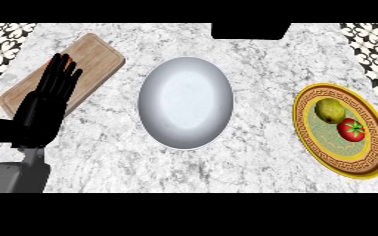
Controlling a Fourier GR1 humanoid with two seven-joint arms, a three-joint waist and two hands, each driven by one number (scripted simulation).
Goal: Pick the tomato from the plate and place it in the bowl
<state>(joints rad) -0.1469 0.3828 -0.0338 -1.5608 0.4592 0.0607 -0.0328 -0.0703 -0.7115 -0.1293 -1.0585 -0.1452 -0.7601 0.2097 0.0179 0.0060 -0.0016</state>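
Left hand (46, 105): black, at the view's left edge, resting open with fingers straight, held together and pointing up and slightly right; thumb out of sight. Left forearm (26, 172): grey, entering from the lower left corner, rising to the wrist. Right hand, right forearm: not in view.

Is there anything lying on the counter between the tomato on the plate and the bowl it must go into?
Nothing visible. The red tomato sits on the gold-rimmed patterned plate at right, beside a yellow-green fruit. Only bare marble counter separates that plate from the white round bowl. The fruit lies up-left of the tomato, close to that path.
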